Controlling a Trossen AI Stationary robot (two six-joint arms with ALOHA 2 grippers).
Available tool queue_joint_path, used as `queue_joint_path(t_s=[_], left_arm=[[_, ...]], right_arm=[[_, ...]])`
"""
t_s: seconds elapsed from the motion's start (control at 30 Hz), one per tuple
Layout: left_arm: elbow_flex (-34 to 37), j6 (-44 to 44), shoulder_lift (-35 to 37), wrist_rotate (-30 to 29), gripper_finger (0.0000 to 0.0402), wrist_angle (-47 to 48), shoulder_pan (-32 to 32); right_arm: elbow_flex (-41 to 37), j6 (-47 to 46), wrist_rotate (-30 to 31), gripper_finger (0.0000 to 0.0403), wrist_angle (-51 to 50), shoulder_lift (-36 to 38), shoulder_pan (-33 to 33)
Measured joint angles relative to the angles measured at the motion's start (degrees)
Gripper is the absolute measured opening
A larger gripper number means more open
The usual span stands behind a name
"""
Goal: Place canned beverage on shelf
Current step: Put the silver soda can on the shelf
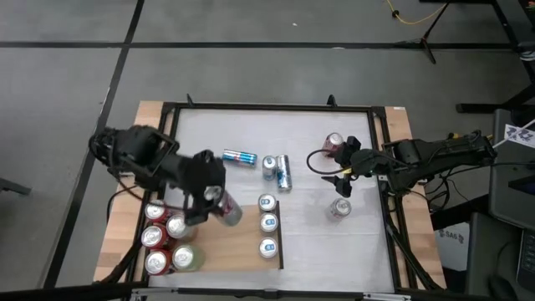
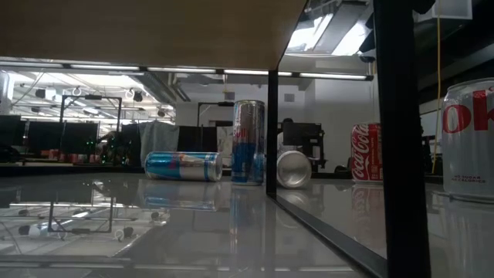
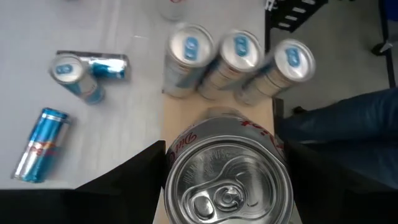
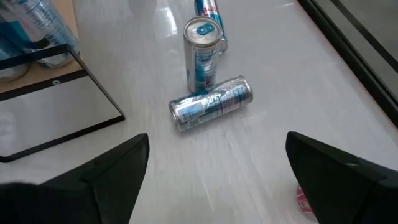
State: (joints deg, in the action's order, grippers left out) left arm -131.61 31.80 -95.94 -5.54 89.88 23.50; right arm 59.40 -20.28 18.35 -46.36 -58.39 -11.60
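The left pincer (image 1: 219,203) is gripping a silver can (image 1: 226,207) with red writing and holding it over the wooden shelf (image 1: 226,247), which is lying at about seven o'clock on the white surface (image 1: 309,234). In the left wrist view the silver can (image 3: 227,177) is sitting snug between the two dark fingers (image 3: 134,180), top facing the camera. Three blue-top cans (image 1: 267,224) are standing in a row along the shelf's edge near the middle of the surface, at about three o'clock from the held can. A bunch of red cans (image 1: 159,238) and one green can (image 1: 187,257) are crowding the shelf at eight o'clock. Off the shelf, a blue can (image 1: 239,157) is lying on its side at about eleven o'clock from the middle — two more blue cans (image 1: 277,170) are close by, one standing and one lying. The right pincer (image 1: 341,180) is waiting at three o'clock with its fingers spread wide, holding nothing. One can (image 1: 333,143) is sitting just past it and another can (image 1: 339,207) is just in front of it.
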Motion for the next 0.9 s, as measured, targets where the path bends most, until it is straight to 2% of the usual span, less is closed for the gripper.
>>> queue_joint_path(t_s=[0.27, 0.5, 0.9], left_arm=[[7.2, 7.1, -0.1, -1.0, 0.0269, 0.1, 7.8], [13.8, 11.4, -0.2, -1.0, 0.0269, -1.8, 12.2], [21.0, 11.6, -0.5, -0.8, 0.0271, -10.8, 13.8]], right_arm=[[0.0, 0.0, 0.0, 0.0367, 0.0, 0.0, 0.0], [0.0, -0.4, 0.0, 0.0367, 0.0, 0.0, 0.0], [0.0, -0.9, 0.0, 0.0367, 0.0, 0.0, 0.0]])
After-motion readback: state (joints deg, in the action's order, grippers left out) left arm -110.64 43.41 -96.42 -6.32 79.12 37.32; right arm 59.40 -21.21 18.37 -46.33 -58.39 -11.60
